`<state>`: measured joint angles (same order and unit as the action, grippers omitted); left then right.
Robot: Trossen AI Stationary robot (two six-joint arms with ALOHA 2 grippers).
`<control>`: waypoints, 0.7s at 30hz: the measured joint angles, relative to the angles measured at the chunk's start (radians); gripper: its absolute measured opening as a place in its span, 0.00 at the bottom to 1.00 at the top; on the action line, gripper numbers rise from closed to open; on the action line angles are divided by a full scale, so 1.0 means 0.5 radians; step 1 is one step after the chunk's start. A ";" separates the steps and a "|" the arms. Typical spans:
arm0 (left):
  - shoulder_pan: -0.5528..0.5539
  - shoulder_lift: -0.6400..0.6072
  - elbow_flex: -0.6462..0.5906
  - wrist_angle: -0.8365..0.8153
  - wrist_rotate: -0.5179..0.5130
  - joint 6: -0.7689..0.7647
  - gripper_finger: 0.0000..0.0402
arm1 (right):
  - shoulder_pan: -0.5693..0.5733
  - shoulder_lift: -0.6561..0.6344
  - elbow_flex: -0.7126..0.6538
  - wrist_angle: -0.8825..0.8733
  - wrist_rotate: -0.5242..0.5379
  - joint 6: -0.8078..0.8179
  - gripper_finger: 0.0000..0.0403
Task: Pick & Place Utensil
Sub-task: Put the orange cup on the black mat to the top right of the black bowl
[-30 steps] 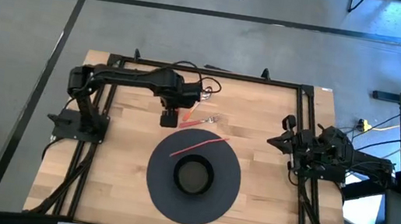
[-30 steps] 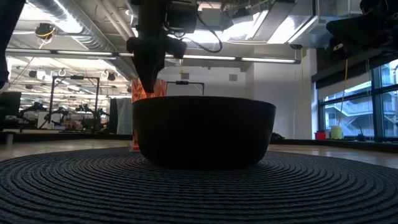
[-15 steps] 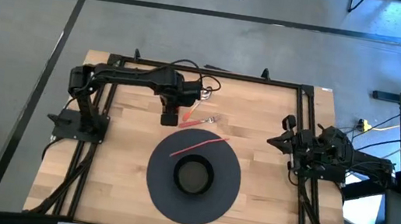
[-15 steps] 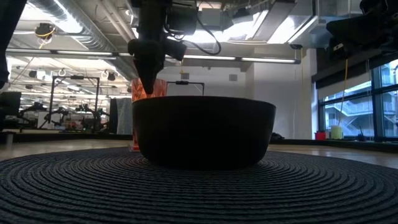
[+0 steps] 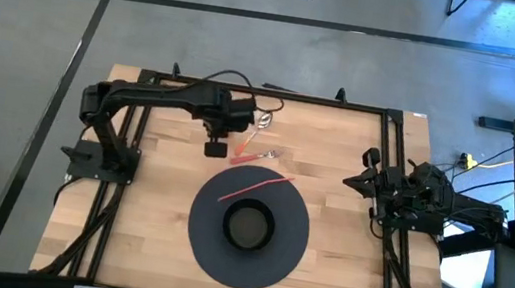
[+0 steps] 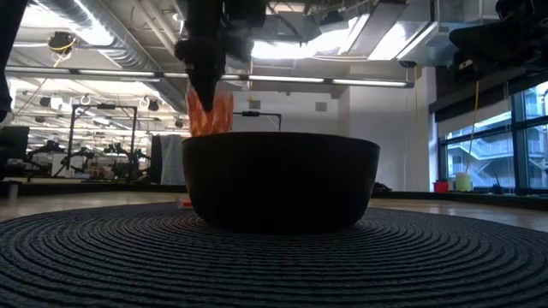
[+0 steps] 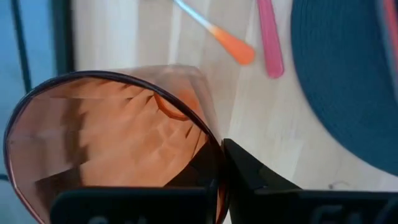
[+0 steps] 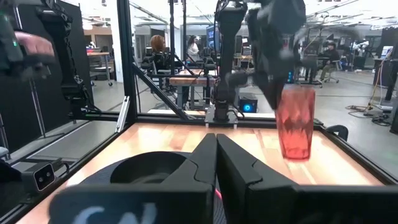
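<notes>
Table: a light wooden table (image 5: pixel 341 267) inside a black frame, seen from straight above.
Mat: a round dark woven placemat (image 5: pixel 248 226) lay near the middle of the table.
Bowl: a dark bowl (image 5: pixel 249 226) sat at the centre of the mat; in the low view it filled the middle of the picture (image 6: pixel 281 180).
Left gripper: the left gripper (image 5: pixel 216 145) reached in from the left side of the table and hung near the far edge of the mat, its fingers clamped on the rim of a cup.
Cup: a translucent orange-pink faceted cup (image 7: pixel 112 146) was held upright and clear of the table; the right wrist view showed it hanging above the wood (image 8: pixel 295 122), and the low view showed it behind the bowl (image 6: pixel 210 111).
Utensils: a red stick-like utensil (image 5: pixel 256 187) lay across the far part of the mat. On the bare wood just beside the cup lay a pink utensil (image 7: pixel 268 38) and an orange-tipped utensil (image 7: pixel 217 34).
Right gripper: the right gripper (image 5: pixel 358 183) waited at the right edge of the table, fingers pressed together, well apart from the mat.
</notes>
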<state>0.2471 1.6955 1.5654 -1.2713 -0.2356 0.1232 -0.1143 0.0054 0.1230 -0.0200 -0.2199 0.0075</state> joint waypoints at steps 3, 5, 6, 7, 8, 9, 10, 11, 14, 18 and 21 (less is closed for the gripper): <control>-0.013 -0.080 0.108 -0.046 -0.012 -0.004 0.01 | -0.001 0.000 0.000 0.000 0.001 -0.024 0.03; -0.029 -0.136 0.171 -0.064 -0.026 -0.007 0.01 | -0.001 0.000 0.000 -0.001 0.002 -0.024 0.03; -0.037 -0.170 0.198 -0.062 -0.029 -0.001 0.01 | -0.001 0.000 0.000 -0.001 0.002 -0.024 0.03; -0.045 -0.210 0.217 -0.053 -0.028 0.010 0.01 | 0.000 0.000 0.000 0.000 0.002 -0.024 0.03; -0.054 -0.253 0.226 -0.039 -0.022 0.031 0.01 | -0.001 0.000 0.000 0.000 0.002 -0.025 0.03; -0.065 -0.299 0.228 -0.023 -0.008 0.057 0.01 | 0.000 0.000 0.000 0.000 0.002 -0.029 0.03; -0.073 -0.345 0.224 -0.007 0.025 0.089 0.01 | 0.000 0.000 0.000 0.000 0.002 -0.031 0.03; -0.077 -0.385 0.213 0.011 0.076 0.119 0.01 | 0.000 0.000 0.000 -0.001 0.002 -0.031 0.03; -0.085 -0.543 0.133 0.111 0.283 0.188 0.01 | 0.000 0.000 0.000 -0.021 0.002 -0.031 0.03; -0.073 -0.799 -0.084 0.362 0.421 0.232 0.01 | 0.000 0.000 0.000 -0.064 0.002 -0.031 0.03; -0.023 -0.987 -0.312 0.531 0.419 0.219 0.01 | 0.000 0.000 0.000 -0.064 0.002 -0.029 0.03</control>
<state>0.2354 1.2020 1.4093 -1.0058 -0.0260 0.2328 -0.1144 0.0054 0.1229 -0.0522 -0.2189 -0.0071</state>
